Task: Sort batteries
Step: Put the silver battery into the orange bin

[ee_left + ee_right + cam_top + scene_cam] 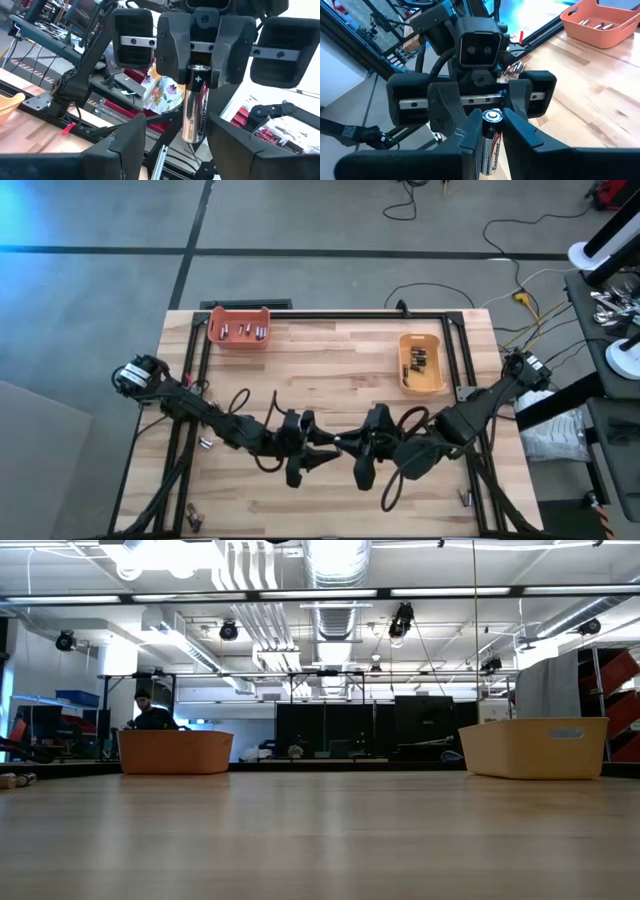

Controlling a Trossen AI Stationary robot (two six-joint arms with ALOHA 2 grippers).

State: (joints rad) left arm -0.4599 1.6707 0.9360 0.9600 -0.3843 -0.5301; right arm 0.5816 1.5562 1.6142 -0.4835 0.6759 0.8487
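Both arms meet above the middle of the table, gripper to gripper. My right gripper [352, 448] [491, 132] is shut on one battery [195, 105], silvery with a dark plus end. Facing it, my left gripper [325, 453] [172, 122] is open, with a finger on either side of the battery's lower part; I see no touch. More batteries lie in the orange bin [239, 327] and the yellow bin [421, 362]. Loose ones rest on the wood at the left [205, 443] and near the front corners [193, 515] [465, 498]. My right gripper pinches the battery between its two fingers just below the plus end [491, 131]. The fingers come nearly level from the table's right side and lie across the battery. The battery stands about upright, plus end up, its lower part [192, 135] hanging below the fingers, clear of the table.
The orange bin [175, 752] stands at the far left and the yellow bin [535, 747] at the far right. A black frame rail [340, 313] runs along the far edge and down both sides. A person [150, 712] shows in the room beyond.
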